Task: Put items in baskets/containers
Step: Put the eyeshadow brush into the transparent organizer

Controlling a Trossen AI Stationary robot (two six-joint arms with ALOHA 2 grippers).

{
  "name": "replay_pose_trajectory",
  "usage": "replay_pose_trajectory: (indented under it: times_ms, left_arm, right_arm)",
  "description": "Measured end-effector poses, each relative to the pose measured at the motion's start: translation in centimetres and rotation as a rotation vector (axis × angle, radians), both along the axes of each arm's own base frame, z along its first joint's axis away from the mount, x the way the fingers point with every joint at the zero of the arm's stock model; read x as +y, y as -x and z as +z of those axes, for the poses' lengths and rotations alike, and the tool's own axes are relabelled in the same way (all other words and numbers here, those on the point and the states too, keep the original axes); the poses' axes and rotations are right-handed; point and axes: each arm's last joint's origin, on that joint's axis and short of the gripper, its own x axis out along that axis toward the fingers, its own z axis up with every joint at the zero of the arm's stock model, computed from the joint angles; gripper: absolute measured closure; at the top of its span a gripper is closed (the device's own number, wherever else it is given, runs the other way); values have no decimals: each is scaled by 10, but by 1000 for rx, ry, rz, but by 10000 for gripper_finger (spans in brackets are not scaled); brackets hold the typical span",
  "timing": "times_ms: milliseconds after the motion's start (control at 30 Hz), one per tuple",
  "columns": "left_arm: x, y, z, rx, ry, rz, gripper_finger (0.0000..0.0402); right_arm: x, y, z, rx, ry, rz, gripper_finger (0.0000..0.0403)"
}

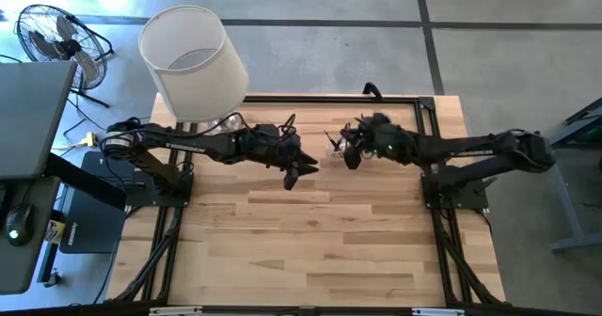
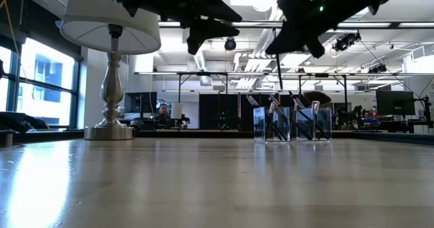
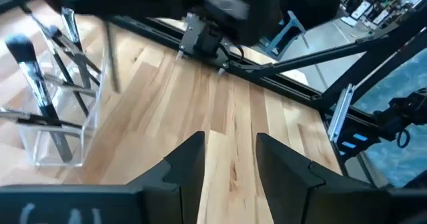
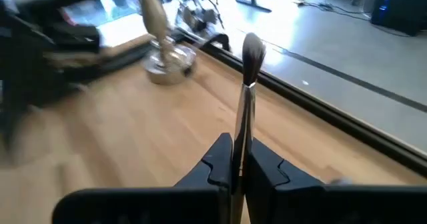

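Note:
The clear plastic holder [image 2: 291, 125] stands on the table's far middle part [image 1: 334, 148], with several slim dark brushes [image 3: 41, 97] upright in its compartments. My right gripper [image 4: 238, 156] hovers just right of the holder [image 1: 349, 156] and above it [image 2: 298, 38]. It is shut on one brush with a small brown bristle head [image 4: 252, 51]. My left gripper [image 3: 230, 159] is open and holds nothing. It hangs in the air to the holder's left [image 1: 293, 171], with the holder [image 3: 57, 127] off to one side in its wrist view. My right gripper pinches the brush between its two fingers on the thin handle, just behind the silver ferrule [image 4: 245, 117]. The brush stands crosswise to the fingers, bristle head up and handle hanging down below them. It is lifted clear of the table and the holder.
A table lamp with a big white shade [image 1: 193, 60] and a silver base [image 2: 112, 127] stands at the far left. A black frame rail [image 1: 310, 99] runs along the far edge. Bare wood [image 1: 310, 241] fills the table's near half.

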Motion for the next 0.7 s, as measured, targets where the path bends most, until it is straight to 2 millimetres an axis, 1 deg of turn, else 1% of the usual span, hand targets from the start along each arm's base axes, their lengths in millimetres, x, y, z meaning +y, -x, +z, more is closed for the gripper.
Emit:
replay_pose_trajectory:
  times_ms: [167,367,500,600,700]
  left_arm:
    - [-1,1,-3,37,60,-7,268]
    - [-1,2,-5,57,84,8,268]
    - [-1,2,-5,59,100,23,268]
    - [-1,2,-5,61,110,20,268]
    - [-1,2,-5,63,127,14,268]
  right_arm:
    - [-27,-5,-13,68,26,3,393]
    - [-48,-18,-34,112,27,67,393]
    - [-56,-24,-53,197,43,68,393]
    - [-57,-28,-64,235,22,79,390]
    - [-57,-29,-71,241,-23,65,362]
